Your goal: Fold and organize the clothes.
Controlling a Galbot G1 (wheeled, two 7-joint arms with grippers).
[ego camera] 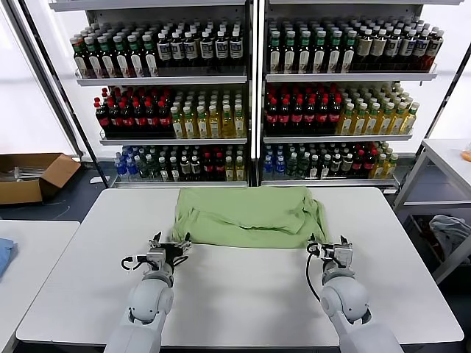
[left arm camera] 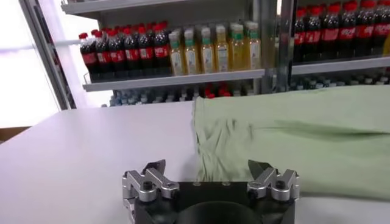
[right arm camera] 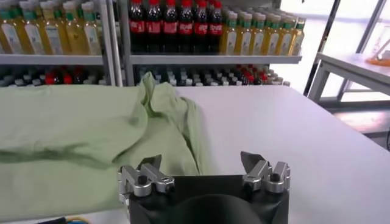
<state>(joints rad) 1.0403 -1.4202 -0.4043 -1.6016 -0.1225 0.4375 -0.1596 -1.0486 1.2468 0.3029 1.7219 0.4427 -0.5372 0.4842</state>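
The green polo shirt (ego camera: 249, 216) is seen partly folded mid tabletop (ego camera: 243, 294), edges uneven; tidying is judged left. The left pincer (ego camera: 168, 249) and right pincer (ego camera: 333, 251) are held open, empty, at its near corners.

Light green polo shirt (ego camera: 249, 216), plain; white table (ego camera: 235, 294); black-and-silver tools.

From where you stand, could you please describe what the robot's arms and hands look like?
Both arms are smooth, rounded, light grey shells. The left hand and right hand have black bodies with silver metal fingers joined by dark screws. A black cable loops beside the right wrist.
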